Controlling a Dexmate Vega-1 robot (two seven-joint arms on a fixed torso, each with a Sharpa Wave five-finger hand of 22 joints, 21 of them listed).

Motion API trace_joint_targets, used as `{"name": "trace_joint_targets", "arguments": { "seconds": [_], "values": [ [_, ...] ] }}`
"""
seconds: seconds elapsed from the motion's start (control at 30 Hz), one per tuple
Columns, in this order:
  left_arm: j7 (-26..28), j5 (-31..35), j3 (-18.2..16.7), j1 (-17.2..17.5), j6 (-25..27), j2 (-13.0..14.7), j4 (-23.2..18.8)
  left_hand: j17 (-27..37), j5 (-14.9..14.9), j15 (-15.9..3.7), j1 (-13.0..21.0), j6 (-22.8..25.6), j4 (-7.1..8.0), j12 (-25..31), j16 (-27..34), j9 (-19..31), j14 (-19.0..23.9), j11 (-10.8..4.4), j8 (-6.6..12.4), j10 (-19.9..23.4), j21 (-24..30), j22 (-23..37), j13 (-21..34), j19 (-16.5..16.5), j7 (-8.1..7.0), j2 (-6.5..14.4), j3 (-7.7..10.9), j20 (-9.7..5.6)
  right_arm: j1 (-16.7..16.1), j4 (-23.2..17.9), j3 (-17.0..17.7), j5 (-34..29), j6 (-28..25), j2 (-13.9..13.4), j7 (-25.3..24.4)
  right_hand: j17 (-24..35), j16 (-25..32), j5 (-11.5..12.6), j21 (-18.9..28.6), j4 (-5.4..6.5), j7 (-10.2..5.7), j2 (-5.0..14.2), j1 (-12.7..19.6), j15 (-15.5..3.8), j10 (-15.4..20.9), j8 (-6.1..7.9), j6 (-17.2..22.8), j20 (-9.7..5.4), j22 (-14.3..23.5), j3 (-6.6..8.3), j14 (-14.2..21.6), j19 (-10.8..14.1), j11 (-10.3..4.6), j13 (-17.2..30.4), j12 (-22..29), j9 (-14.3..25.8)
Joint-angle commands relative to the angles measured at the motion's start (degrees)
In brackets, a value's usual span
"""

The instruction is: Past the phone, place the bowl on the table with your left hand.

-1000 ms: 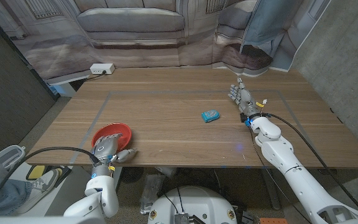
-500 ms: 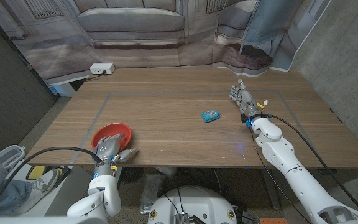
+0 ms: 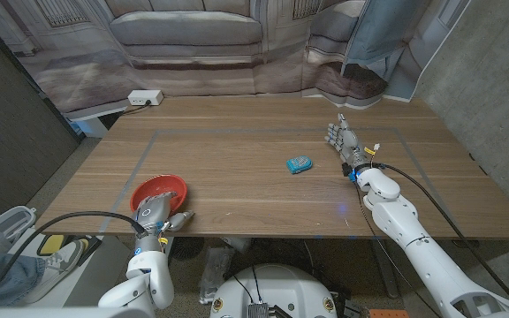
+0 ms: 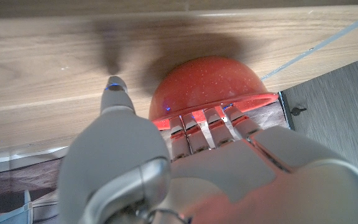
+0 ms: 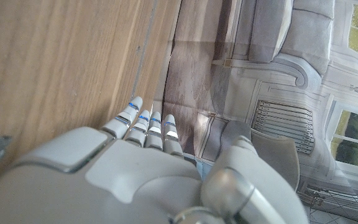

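From the head camera, I look down on a wooden desk (image 3: 237,168). A red bowl (image 3: 159,190) sits upright, mouth up, at the near left edge — round, so no long axis to give. My left hand (image 3: 157,215) is at its near rim, fingers over the edge. A small blue phone (image 3: 300,164) lies flat well to the right, with bare wood between it and the bowl. My right hand (image 3: 345,141) waits just right of the phone, fingers straight and close together, holding nothing. A white power strip (image 3: 145,97) lies at the far left corner.

From my left wrist, my left hand (image 4: 185,162) has fingers (image 4: 194,121) hooked inside the bowl's (image 4: 210,81) rim, thumb outside — I cannot tell how firmly.

From my right wrist, my right hand (image 5: 123,168) is held above the desk (image 5: 55,68), fingers (image 5: 148,127) pressed side by side.
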Motion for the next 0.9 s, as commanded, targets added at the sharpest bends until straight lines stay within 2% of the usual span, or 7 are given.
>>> {"name": "trace_joint_targets", "arguments": {
  "seconds": [0.03, 0.17, 0.27, 0.37, 0.47, 0.67, 0.9],
  "values": [
    [0.8, -0.1, 0.7, -0.7, -0.2, -0.1, 0.6, 0.4, 0.5, -6.02, 1.2, 1.2, -0.32, 0.4, 0.5, 0.2, 1.4, -0.15, 0.45, 1.2, 0.8, 0.3, 0.3, 1.4, 0.05, 0.5, 0.19, -3.68, 0.0, 0.2, 0.0, -0.3, -0.2, 0.2, 0.1, 0.3, -0.1, 0.0, -0.1, -0.23, -0.12, 0.34, 0.5, -0.05, 0.4, 0.11, 0.0, -1.89, 0.2, -0.07, 0.5, 0.7, 0.06, 0.2, -0.1, 0.1],
    [1.0, 0.1, 1.2, -1.2, 0.0, -0.5, 1.1, 0.4, 0.5, -6.33, 2.6, 2.9, -0.53, 0.6, 0.8, 0.2, 2.9, -0.31, 0.90, 2.8, 1.2, 0.5, 0.3, 2.3, -0.34, 1.4, 0.57, -3.67, 0.0, 0.3, 0.0, -0.4, -0.3, 0.1, 0.2, 0.3, -0.1, 0.0, -0.2, -0.25, -0.12, 0.34, 0.5, -0.08, 0.4, 0.11, 0.0, -1.90, 0.2, -0.09, 0.5, 0.8, 0.08, 0.2, -0.1, 0.1],
    [1.5, 0.5, 1.5, -1.4, -0.1, -0.9, 1.5, 0.5, 0.5, -6.95, 4.6, 5.2, -0.85, 0.8, 1.1, 0.1, 4.6, -0.98, 1.52, 4.6, 1.6, 0.7, 0.4, 3.4, -0.66, 2.6, 1.21, -3.82, 0.0, 0.4, 0.0, -0.4, -0.4, 0.1, 0.3, 0.3, -0.1, 0.0, -0.2, -0.26, -0.14, 0.34, 0.5, -0.05, 0.4, 0.11, 0.0, -1.88, 0.2, -0.10, 0.5, 0.8, 0.05, 0.2, -0.1, 0.1],
    [1.8, 0.7, 1.8, -1.8, 0.6, -1.5, 1.7, 0.6, 0.2, -7.41, 7.2, 8.0, -1.23, 1.0, 1.4, 0.1, 7.0, -0.55, 2.28, 7.1, 2.4, 0.8, 0.4, 4.9, -1.21, 4.3, 2.20, -3.79, 0.0, 0.4, 0.0, -0.4, -0.4, 0.2, 0.4, 0.3, -0.2, 0.0, -0.2, -0.27, -0.12, 0.35, 0.5, -0.03, 0.4, 0.11, 0.0, -1.87, 0.2, -0.12, 0.5, 0.8, 0.03, 0.2, -0.1, 0.1],
    [1.6, 0.9, 2.1, -2.1, 0.7, -1.3, 1.8, 0.7, -0.4, -8.05, 9.2, 10.1, -1.43, 1.5, 1.7, 0.0, 8.8, -0.96, 2.79, 9.9, 2.9, 1.0, 0.4, 6.1, -1.13, 5.6, 3.00, -3.99, 0.0, 0.4, 0.0, -0.4, -0.5, 0.3, 0.3, 0.3, -0.2, 0.0, -0.3, -0.28, -0.16, 0.37, 0.5, -0.02, 0.5, 0.11, 0.0, -1.85, 0.2, -0.13, 0.5, 0.8, 0.02, 0.2, -0.1, 0.2],
    [1.8, 1.0, 2.0, -2.4, 1.0, -1.6, 1.8, 0.9, -2.6, -9.07, 12.8, 15.2, -1.60, 1.8, 2.6, -0.1, 13.9, -1.36, 4.14, 14.4, 4.5, 1.3, 0.5, 8.9, -1.43, 7.9, 4.62, -4.67, 0.1, 0.3, -0.1, -0.3, -1.0, 0.5, 0.2, 0.3, -0.2, 0.0, -0.3, -0.29, -0.16, 0.37, 0.5, -0.03, 0.4, 0.10, 0.0, -1.85, 0.2, -0.16, 0.5, 0.8, 0.04, 0.2, -0.1, 0.2],
    [1.4, 0.7, 2.1, -2.8, 1.2, -1.7, 1.9, 1.5, -5.3, -9.92, 15.5, 20.1, -1.49, 1.9, 3.5, -0.2, 18.7, -1.54, 5.42, 18.8, 6.7, 1.7, 0.6, 12.2, -1.77, 8.7, 5.76, -5.34, 0.3, 0.7, -0.3, -0.7, -0.9, 0.6, 0.5, 0.3, -0.2, 0.0, -0.4, -0.29, -0.17, 0.38, 0.5, -0.02, 0.4, 0.11, 0.0, -1.84, 0.3, -0.20, 0.5, 0.8, 0.14, 0.2, -0.1, 0.2]
  ]
}}
